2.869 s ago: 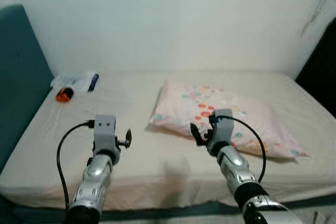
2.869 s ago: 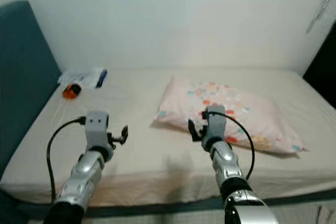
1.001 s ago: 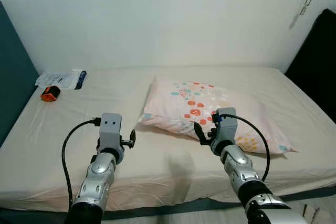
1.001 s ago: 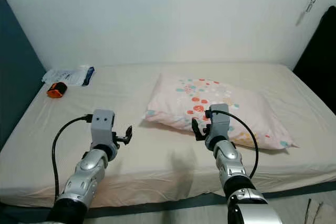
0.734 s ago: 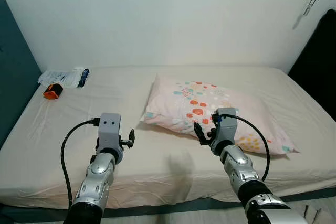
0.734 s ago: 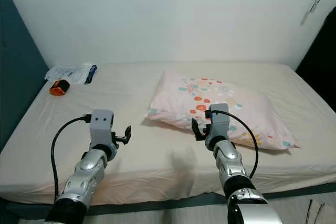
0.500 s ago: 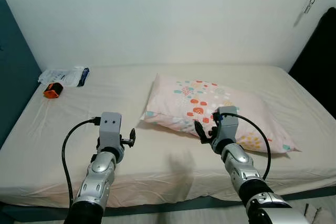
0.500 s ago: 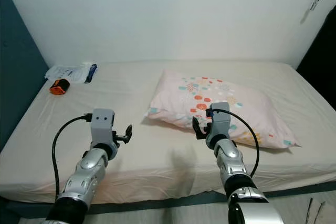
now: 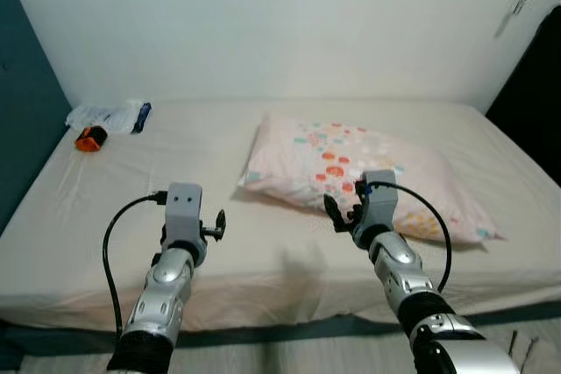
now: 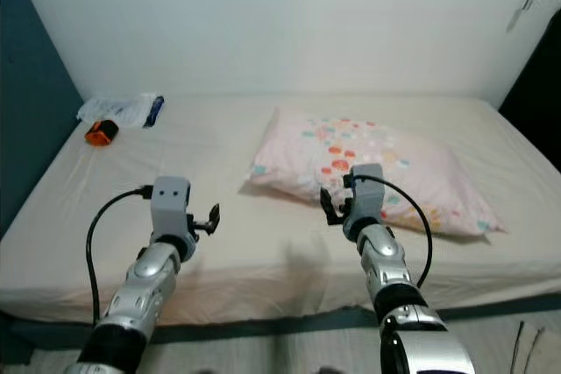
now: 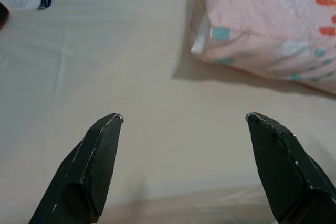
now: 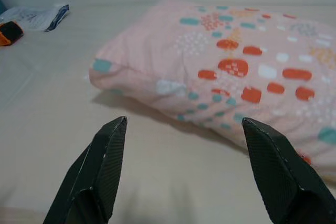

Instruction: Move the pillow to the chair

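Both arms are held over the near edge of the bed (image 9: 79, 243). The left gripper (image 11: 184, 124) and the right gripper (image 12: 184, 124) have their fingers wide apart and hold nothing. Just beyond the right gripper lies the pillow (image 9: 368, 172), flat on the sheet, its long axis running from far left to near right. Bare sheet lies left of it. An orange object (image 9: 88, 138) and a packet (image 9: 114, 116) lie at the far left corner.

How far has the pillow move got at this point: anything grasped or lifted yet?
Nothing is done yet: the pillow lies flat on the bed. In hand is only the approach: the left gripper and right gripper are both open above the sheet, short of the pillow, touching nothing. Left: grasp it, lift it, carry it to the chair.
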Available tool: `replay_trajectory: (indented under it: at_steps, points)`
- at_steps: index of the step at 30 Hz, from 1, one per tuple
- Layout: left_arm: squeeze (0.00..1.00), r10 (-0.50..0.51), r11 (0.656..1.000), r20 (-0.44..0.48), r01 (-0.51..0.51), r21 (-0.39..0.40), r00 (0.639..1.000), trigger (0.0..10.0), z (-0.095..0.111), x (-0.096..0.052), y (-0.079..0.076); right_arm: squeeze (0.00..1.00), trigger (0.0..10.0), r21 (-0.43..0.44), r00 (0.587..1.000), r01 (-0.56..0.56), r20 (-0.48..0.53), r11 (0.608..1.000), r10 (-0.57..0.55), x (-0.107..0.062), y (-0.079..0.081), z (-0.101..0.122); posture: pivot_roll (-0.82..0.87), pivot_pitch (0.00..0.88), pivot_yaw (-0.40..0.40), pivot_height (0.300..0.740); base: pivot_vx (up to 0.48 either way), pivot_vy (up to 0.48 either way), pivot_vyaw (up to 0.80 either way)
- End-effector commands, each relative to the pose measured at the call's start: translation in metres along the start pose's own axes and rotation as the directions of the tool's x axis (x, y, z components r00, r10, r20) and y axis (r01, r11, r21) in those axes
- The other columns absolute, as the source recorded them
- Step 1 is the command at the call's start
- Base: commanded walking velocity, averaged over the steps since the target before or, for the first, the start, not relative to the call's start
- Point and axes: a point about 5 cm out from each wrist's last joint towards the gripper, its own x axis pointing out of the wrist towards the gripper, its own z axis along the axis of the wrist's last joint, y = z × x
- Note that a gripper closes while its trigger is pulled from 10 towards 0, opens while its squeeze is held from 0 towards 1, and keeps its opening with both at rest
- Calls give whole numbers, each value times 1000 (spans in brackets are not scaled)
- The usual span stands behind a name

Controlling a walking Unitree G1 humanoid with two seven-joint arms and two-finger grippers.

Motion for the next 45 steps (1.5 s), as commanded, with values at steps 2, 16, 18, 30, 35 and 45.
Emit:
replay_trajectory:
  at_steps: [2, 16, 18, 30, 35, 45]
  points:
    - [0, 5, 1000, -21, -5, 1, 1000, 10000, -4, 0, 1, 0, 10000, 21, 1000, 10, 3, 1000, -10, 0, -1, 0, -3, 1, -24, 630, 0, 0, 0]
    - [0, -6, 1000, -16, 6, 3, 1000, 10000, -1, 1, -1, 0, 10000, 28, 1000, 14, 18, 1000, -15, 1, 0, 3, 3, 0, -17, 630, 0, 0, 0]
    - [0, -8, 1000, -17, 8, 4, 1000, 10000, -1, 1, -1, 0, 10000, 29, 1000, 14, 19, 999, -15, 2, 0, 3, 3, 0, -16, 630, 0, 0, 0]
    - [0, -21, 1000, -17, 21, 10, 1000, 10000, 2, 3, -2, 0, 10000, 35, 1000, -6, 10, 999, 6, 2, 3, 2, 7, 0, -14, 595, 0, 0, 0]
    - [0, -35, 999, -15, 35, 16, 999, 10000, 4, 5, -4, 0, 10000, 22, 1000, -3, 14, 1000, 3, 3, 2, 5, 6, 0, -13, 590, 0, 0, 0]
    - [0, -95, 995, -9, 95, -8, 995, 10000, 12, 13, -9, 0, 10000, 18, 999, 2, 37, 1000, -3, 8, -2, 16, 3, 6, -10, 580, 0, 0, 0]
